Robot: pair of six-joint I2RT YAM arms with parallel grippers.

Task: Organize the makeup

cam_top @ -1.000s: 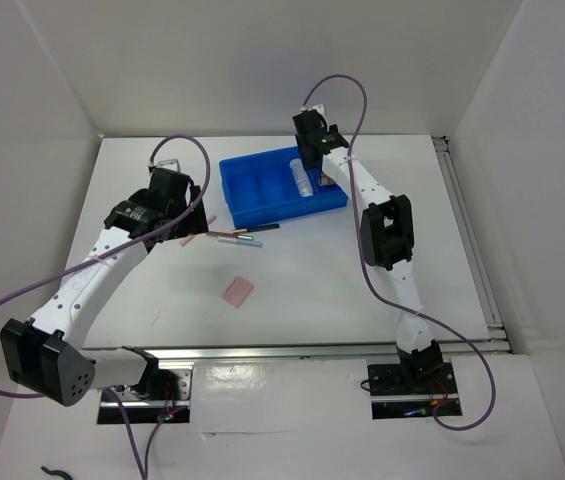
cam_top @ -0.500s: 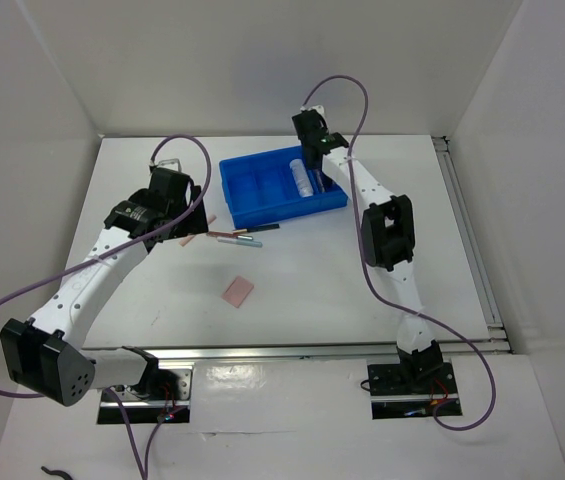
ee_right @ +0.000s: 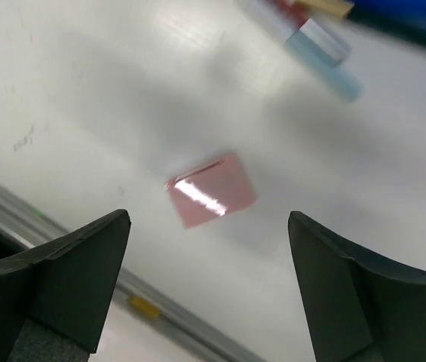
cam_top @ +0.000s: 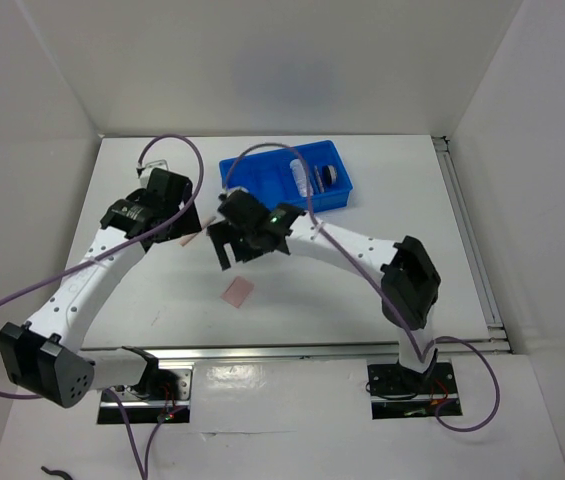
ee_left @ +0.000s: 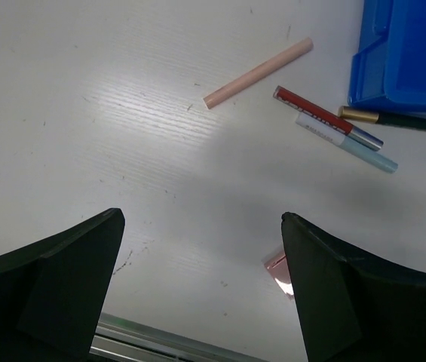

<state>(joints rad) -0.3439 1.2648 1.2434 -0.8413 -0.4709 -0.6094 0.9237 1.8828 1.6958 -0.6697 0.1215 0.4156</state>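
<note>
R tool point(ee_right: 209, 217) is hanging w/ fingers spread wide, gripping nothing, above the pink square point(ee_right: 211, 190), which is lying flat on the bench point(cam_top: 312, 300), lined up approx. midway between the fingers. L tool point(ee_left: 201, 219) is likewise standing wide open & empty, looking down on the loose pencils: pink pencil point(ee_left: 258, 73), red pencil point(ee_left: 314, 117), pale blue pencil point(ee_left: 344, 145), and dark pencil point(ee_left: 405, 121) right by a corner of the blue tray point(ee_left: 409, 53). Tube point(cam_top: 301, 178) & round compact point(cam_top: 330, 173) are sitting in the tray's right-end compartments. Step in hand, prob.: picking up the square. It's looking thin, so I'm advising descending straight, squaring pads to 2 opp. edges, grazing the bench before closing; otherwise it's likely skidding off. Print is showing on the pale blue pencil, too small to read; no brand legible.
</note>
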